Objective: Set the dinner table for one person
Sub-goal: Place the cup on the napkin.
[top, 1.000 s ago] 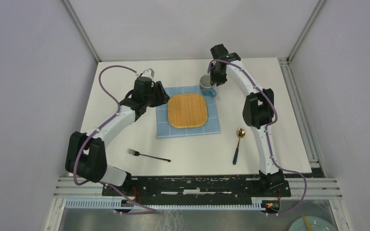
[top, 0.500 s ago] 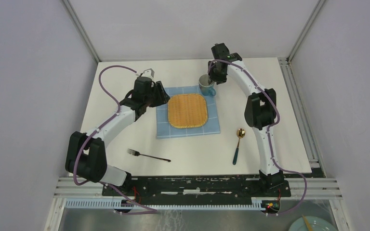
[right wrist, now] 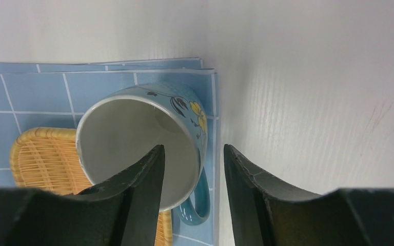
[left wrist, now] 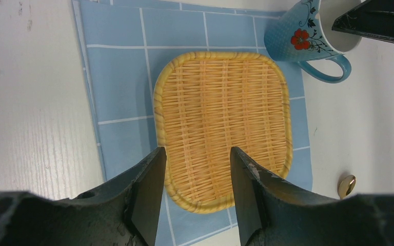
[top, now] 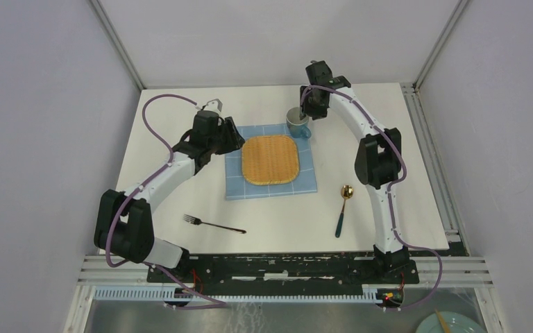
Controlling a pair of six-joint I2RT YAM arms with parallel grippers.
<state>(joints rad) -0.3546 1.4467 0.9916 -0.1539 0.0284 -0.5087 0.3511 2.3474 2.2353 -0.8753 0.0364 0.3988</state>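
Dinner table [top: 277, 208]: mug [right wrist: 128, 133] rim half-hidden behind right pincer [right wrist: 192, 154].

The right gripper [top: 308, 112] has crept a little toward 12 o'clock in the top view, and its wrist now sits slightly farther from the mug [top: 295, 123] than a second ago. The right arm's elbow [top: 377, 158] has swung slightly toward 4 o'clock, so the forearm stretches out longer between elbow and wrist. The shift is small and came in two even steps. Whether the finger gap changed cannot be told.
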